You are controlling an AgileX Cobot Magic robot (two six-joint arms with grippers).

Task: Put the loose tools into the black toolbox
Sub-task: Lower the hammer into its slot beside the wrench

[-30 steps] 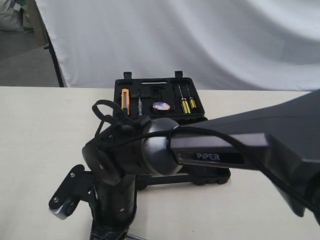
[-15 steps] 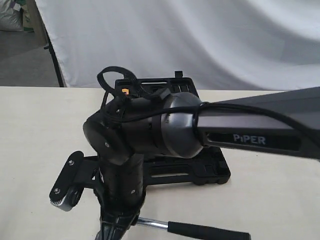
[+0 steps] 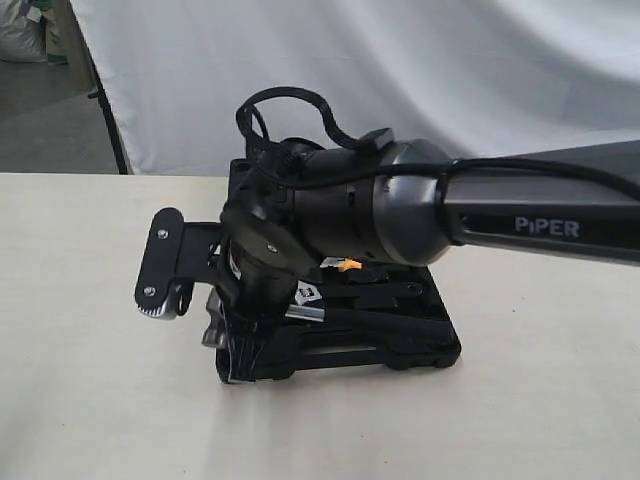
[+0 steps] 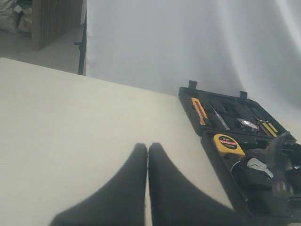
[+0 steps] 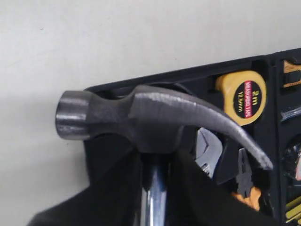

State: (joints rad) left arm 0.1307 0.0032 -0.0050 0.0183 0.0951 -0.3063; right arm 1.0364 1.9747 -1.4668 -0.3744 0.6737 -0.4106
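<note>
The black moulded plastic toolbox [image 3: 440,345] is lying open on the pale table [image 3: 90,380], in front of the white cloth backdrop [image 3: 400,80]. The right gripper [image 5: 155,188] is reaching over the box's near half, clamping the steel claw hammer with black handle [image 5: 141,117] by its shaft just under the head. The head is held above the box's left edge. The yellow tape measure [image 5: 242,96], silver-jawed adjustable wrench [image 5: 207,150] and orange-handled pliers [image 5: 247,181] are lying in recesses beside it. The left gripper [image 4: 148,155], fingers pressed together, is hovering over bare table, apart from the box.
</note>
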